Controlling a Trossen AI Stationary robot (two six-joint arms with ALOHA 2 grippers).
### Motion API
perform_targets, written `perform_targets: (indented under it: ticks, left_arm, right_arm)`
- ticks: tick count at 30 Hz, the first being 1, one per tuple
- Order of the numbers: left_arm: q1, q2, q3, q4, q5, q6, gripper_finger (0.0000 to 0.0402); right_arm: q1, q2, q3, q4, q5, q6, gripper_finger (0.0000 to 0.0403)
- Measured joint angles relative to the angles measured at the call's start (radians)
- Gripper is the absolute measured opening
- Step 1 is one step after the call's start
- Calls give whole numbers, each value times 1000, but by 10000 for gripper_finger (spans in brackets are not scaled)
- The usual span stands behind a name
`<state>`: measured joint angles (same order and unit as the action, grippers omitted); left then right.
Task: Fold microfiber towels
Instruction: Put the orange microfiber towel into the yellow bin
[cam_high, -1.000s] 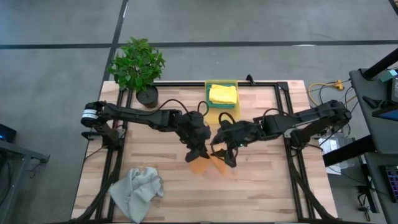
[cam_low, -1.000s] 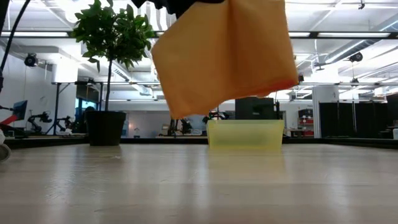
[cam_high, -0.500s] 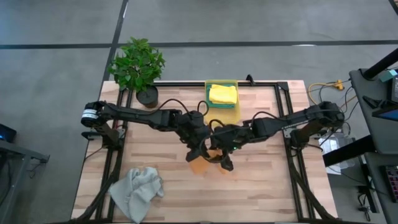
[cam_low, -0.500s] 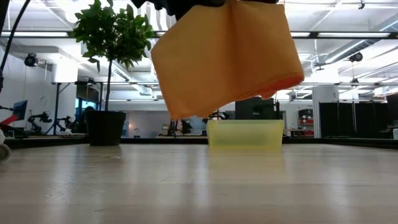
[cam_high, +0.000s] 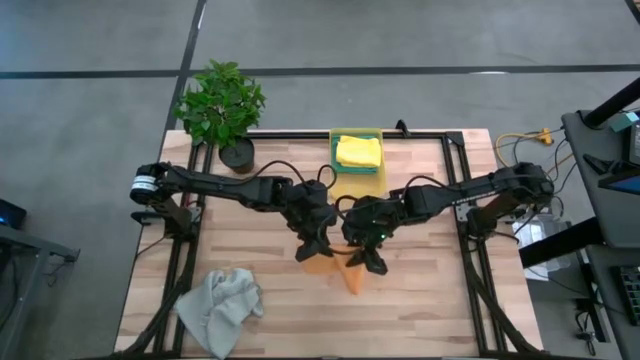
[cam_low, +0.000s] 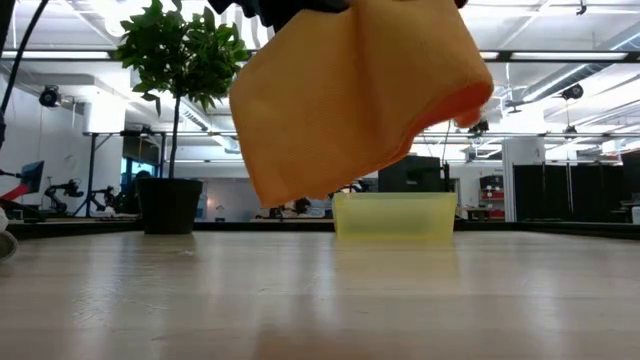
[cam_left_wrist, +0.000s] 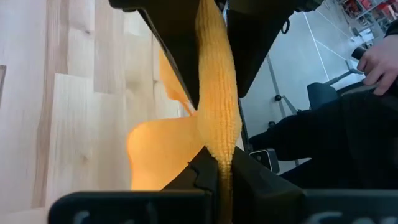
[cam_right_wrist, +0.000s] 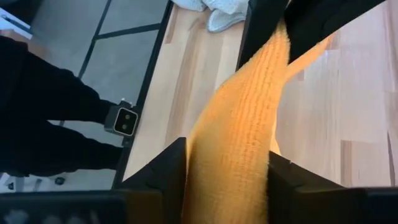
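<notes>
Above the tabletop (cam_high: 250, 300), mid-fold, the orange towel (cam_low: 350, 95) hung clear of the wood. Left tool (cam_high: 312, 245) was pinched tight on its edge; right tool (cam_high: 366, 262) straddled the cloth, grip unclear. Next move: probably lowering it flat. Folded yellow towel (cam_high: 358, 152) sat in the bin (cam_high: 358, 185).

Orange towel (cam_high: 352, 275), lt grey towel (cam_high: 221, 305), yellow towel (cam_high: 358, 152) in yellow bin (cam_high: 372, 182), green plant (cam_high: 220, 103), pale wood table (cam_high: 420, 290)
</notes>
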<state>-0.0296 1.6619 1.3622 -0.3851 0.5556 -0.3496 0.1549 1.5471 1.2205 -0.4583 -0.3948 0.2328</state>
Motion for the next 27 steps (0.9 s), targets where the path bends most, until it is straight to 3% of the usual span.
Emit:
perform_targets:
  ticks: [12, 20, 27]
  left_arm:
    - [-3, 1, -11, -7, 0, 25, 0]
    - [-3, 2, -15, -19, -7, 50, 0]
    - [-3, 2, -18, -19, -15, 52, 0]
  right_arm:
    - [-62, -41, 0, -44, -9, -1, 90]
    - [-70, -55, 0, -141, -8, -28, 15]
    - [-70, -66, 0, -140, 38, -28, 10]
